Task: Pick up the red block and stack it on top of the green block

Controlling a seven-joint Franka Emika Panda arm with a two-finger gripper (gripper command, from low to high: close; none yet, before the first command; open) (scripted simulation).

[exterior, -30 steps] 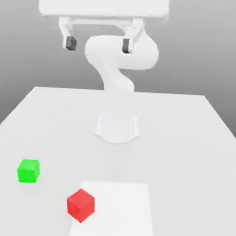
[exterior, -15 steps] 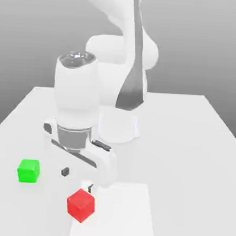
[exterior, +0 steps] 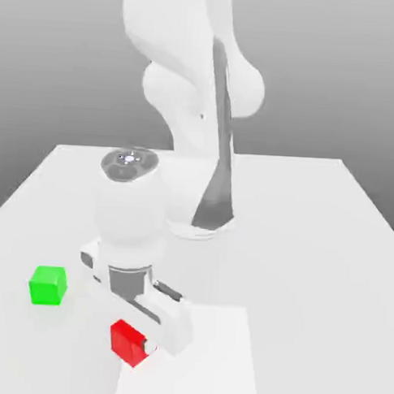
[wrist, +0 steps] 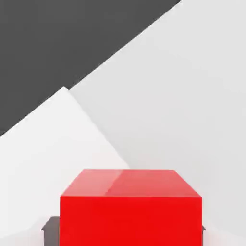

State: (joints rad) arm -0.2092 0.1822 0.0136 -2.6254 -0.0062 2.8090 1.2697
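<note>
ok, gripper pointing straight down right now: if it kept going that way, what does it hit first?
The gripper is shut on the red block, so the block leads. Directly below is the table; the block looks at or just off its surface, depth unclear. The green block sits apart, off that line.

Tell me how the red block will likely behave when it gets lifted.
The red block looks like a rigid cube with flat faces, so it should probably hold its shape and not roll. The pincer is shut on it across opposite flat sides, which likely gives a steady hold. Its plain smooth faces might slip a little if the squeeze is weak.
</note>
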